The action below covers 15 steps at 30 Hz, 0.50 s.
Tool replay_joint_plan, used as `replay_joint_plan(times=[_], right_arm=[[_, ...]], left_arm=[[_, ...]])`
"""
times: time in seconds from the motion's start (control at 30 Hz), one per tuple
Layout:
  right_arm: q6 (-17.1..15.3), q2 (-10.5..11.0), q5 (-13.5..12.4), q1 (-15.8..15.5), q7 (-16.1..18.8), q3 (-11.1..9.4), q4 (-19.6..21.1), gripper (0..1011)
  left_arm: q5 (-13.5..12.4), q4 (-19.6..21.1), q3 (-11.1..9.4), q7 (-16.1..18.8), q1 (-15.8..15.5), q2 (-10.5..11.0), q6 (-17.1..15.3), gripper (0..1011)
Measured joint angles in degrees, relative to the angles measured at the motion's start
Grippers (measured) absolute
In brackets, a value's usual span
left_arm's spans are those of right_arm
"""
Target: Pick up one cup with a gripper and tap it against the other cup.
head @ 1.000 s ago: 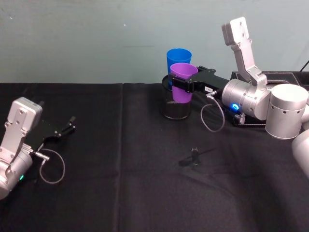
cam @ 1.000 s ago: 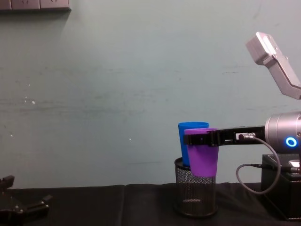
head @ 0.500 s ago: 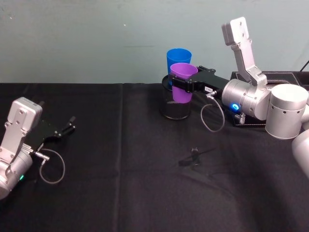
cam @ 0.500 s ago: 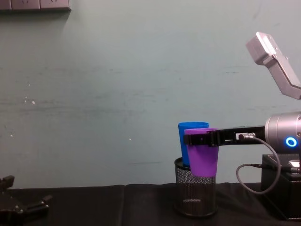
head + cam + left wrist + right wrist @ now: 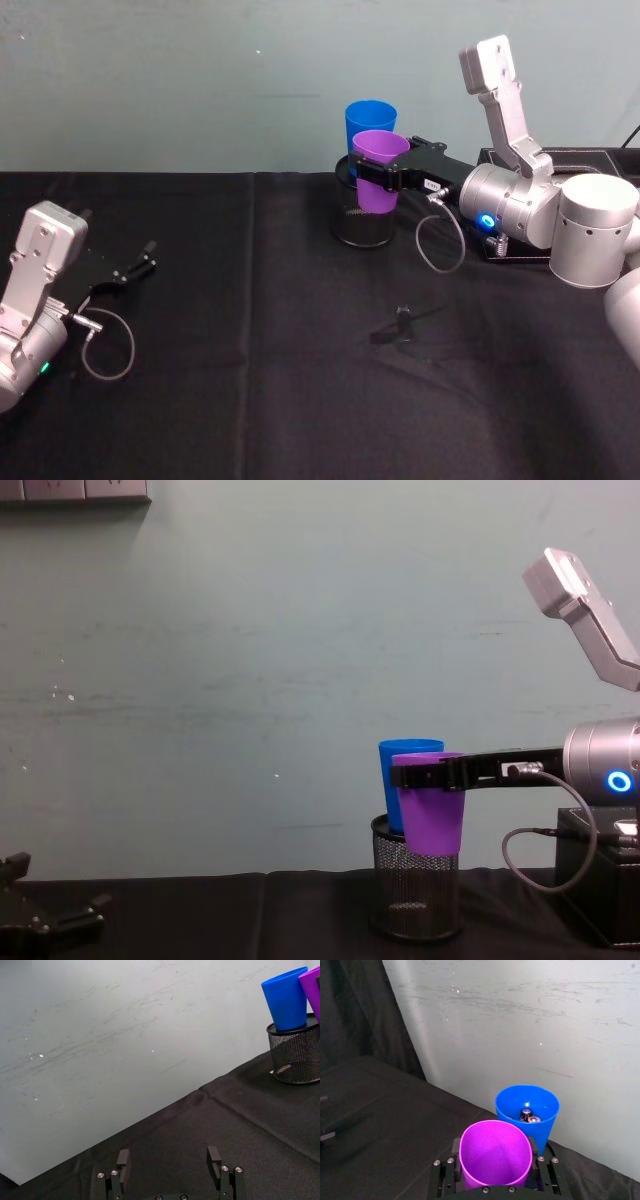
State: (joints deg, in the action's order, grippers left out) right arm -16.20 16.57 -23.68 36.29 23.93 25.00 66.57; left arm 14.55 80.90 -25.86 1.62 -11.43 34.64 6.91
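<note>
Purple cup (image 5: pixel 377 198) held up beside the blue cup (image 5: pixel 370 115) for the tap.
The right gripper (image 5: pixel 376 177) clamps its fingers on the purple cup just under its rim. It holds the cup high because the blue cup stands raised on an upturned mesh pot (image 5: pixel 362 230) just beyond the fingertips; I cannot tell whether the cups touch. The left gripper (image 5: pixel 170 1160) rests far aside, fingers spread and empty.

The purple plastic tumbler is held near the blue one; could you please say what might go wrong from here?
1. The blue plastic tumbler stands on the upturned black wire-mesh pen pot, small metal items inside; a hard tap might tip it.
2. The right hand grips the purple plastic tumbler just under its rim, so it might twist.
The left hand lies parked.
</note>
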Motion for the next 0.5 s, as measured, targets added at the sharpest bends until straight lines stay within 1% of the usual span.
replay_joint_plan(times=[0.5], right_arm=[[0.00,0.00,0.00,0.00,0.00,0.00,0.00,739]], left_arm=[[0.00,0.00,0.00,0.00,0.00,0.00,0.00,1000]])
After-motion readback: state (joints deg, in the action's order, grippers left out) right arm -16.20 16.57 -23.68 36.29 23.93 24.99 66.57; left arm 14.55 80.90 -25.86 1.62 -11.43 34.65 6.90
